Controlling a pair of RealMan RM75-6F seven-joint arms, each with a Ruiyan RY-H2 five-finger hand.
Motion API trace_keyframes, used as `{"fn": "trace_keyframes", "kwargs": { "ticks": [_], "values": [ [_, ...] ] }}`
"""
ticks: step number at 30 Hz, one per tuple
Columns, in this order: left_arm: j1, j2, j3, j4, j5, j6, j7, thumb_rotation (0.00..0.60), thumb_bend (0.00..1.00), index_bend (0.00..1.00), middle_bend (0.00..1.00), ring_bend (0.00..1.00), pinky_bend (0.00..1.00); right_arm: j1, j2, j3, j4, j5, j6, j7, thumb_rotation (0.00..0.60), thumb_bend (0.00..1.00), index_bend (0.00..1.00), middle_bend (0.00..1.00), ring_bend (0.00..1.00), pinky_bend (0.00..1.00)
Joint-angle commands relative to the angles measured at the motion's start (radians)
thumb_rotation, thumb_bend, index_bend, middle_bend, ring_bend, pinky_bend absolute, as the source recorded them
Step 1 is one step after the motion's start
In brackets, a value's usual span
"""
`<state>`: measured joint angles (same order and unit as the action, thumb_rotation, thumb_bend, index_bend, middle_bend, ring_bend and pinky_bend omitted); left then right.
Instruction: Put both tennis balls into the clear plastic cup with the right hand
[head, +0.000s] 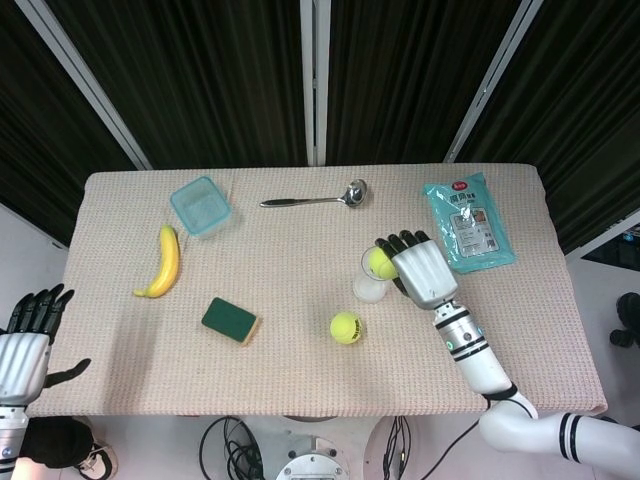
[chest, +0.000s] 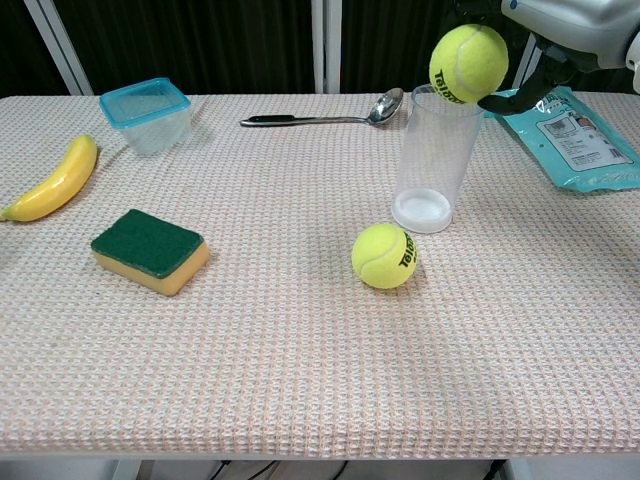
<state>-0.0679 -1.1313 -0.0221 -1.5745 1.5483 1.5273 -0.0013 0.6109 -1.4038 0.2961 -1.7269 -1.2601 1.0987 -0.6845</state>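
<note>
My right hand (head: 420, 270) (chest: 560, 30) holds a yellow tennis ball (head: 380, 263) (chest: 468, 63) just above the rim of the clear plastic cup (head: 372, 280) (chest: 432, 160). The cup stands upright on the table with nothing inside. A second tennis ball (head: 346, 328) (chest: 385, 256) lies on the cloth just in front of the cup. My left hand (head: 25, 340) hangs off the table's near left corner, fingers apart and holding nothing.
A green and yellow sponge (chest: 149, 250), a banana (chest: 54, 182) and a blue lidded tub (chest: 147, 112) lie on the left. A metal spoon (chest: 320, 117) lies at the back. A teal packet (chest: 565, 135) sits right of the cup.
</note>
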Motion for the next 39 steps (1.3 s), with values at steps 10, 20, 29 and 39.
{"fn": "trace_keyframes", "kwargs": {
  "ticks": [10,20,29,39],
  "values": [
    [-0.002,-0.004,-0.004,0.001,-0.012,-0.006,0.007,0.600,0.00,0.06,0.00,0.00,0.00,0.014,0.057,-0.017,-0.042,-0.024,0.017,0.096,0.600,0.10,0.06,0.11,0.01,0.16],
    [0.003,-0.002,-0.006,-0.010,-0.010,0.005,0.022,0.600,0.00,0.06,0.00,0.00,0.00,-0.010,0.090,-0.151,-0.123,-0.394,0.125,0.173,0.600,0.15,0.10,0.12,0.02,0.14],
    [0.013,-0.008,-0.008,-0.005,-0.021,0.018,0.050,0.600,0.00,0.06,0.00,0.00,0.00,0.002,0.058,-0.278,-0.128,-0.477,0.003,0.126,0.600,0.17,0.11,0.12,0.02,0.13],
    [0.034,-0.024,-0.022,0.019,-0.048,0.048,0.069,0.600,0.00,0.06,0.00,0.00,0.00,0.011,-0.007,-0.272,-0.071,-0.307,-0.125,0.012,0.600,0.18,0.10,0.12,0.02,0.13]
  ]
}}
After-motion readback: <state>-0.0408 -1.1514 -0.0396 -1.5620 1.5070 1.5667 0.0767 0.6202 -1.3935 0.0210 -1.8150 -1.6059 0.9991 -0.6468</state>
